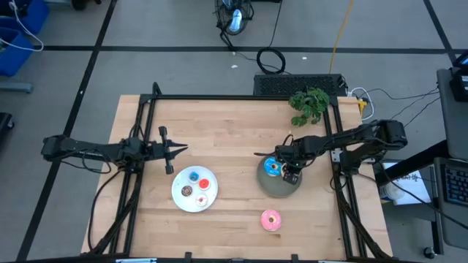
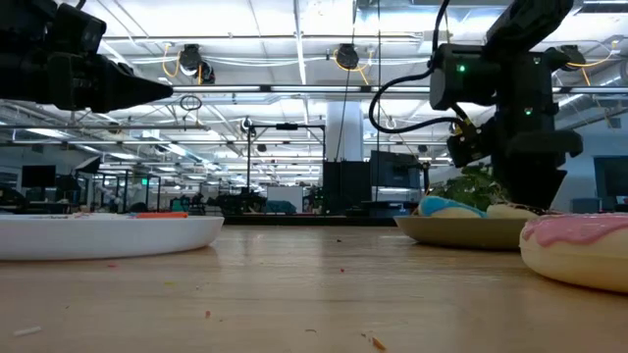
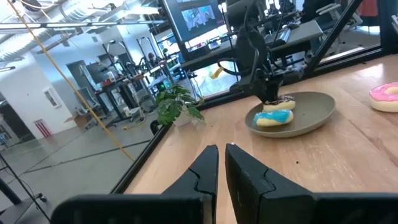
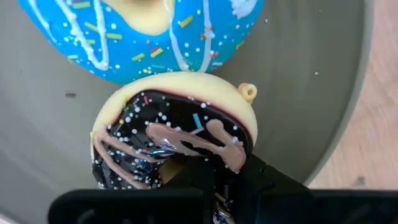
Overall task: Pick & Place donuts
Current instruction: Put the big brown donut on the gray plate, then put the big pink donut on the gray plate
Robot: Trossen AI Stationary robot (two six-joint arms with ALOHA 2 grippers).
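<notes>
Overhead, the right gripper sits over the grey plate, at the dark brown donut beside the blue donut; the pink donut lies apart, and small donuts sit on the white plate. The left gripper waits, nearly closed and empty. In the right wrist view the fingers look pinched near the dark donut's hole; whether they grip, I cannot tell. Probably placing; next, release and lift clear.

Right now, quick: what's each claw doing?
Left claw: closed, empty, above the table beside the white plate.
Right claw: closed on the dark brown sprinkled donut, on the grey plate.
</notes>
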